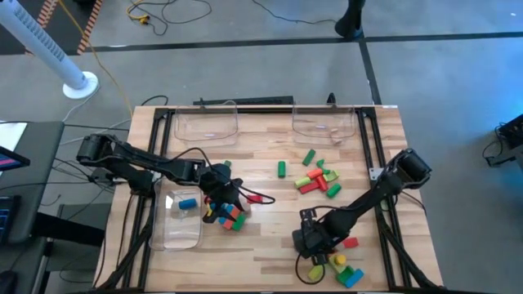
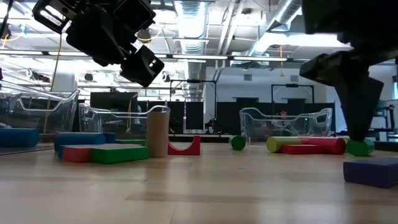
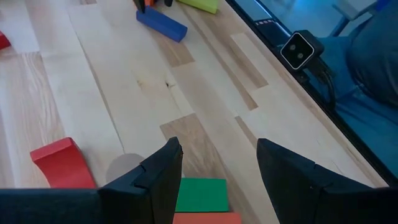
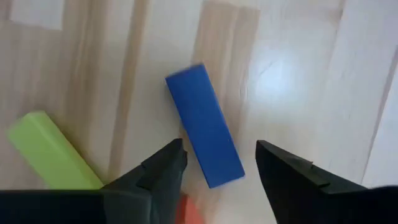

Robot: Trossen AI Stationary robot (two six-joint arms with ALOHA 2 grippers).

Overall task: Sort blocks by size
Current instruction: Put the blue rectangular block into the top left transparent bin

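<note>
Near the bench's (image 1: 270, 245) left edge a clear bin (image 1: 176, 220) holds one blue cylinder (image 1: 188, 203). Just beside it the left pincer (image 1: 222, 196) hovers over a heap of mixed blocks (image 1: 226, 216); its wrist view shows the jaws apart and empty, a green block (image 3: 200, 194) between them below, a red arch (image 3: 61, 163) off to one side. For a clean pick it should drop straight onto one block and close across its narrow faces, so the neighbours are not dragged.

At the far edge stand two more clear bins (image 1: 207, 124), well apart from everything. A second scatter of red and green blocks (image 1: 317, 180) lies right of centre.

The right pincer (image 1: 309, 242) sits low near the front edge, jaws open and holding nothing, a blue bar (image 4: 204, 125) lying skewed between them and a lime bar (image 4: 53, 152) beside. A wrist turn to square with the bar looks wise. Bare wood between the two heaps leaves room; the front edge is close behind the right group (image 1: 343, 265).
</note>
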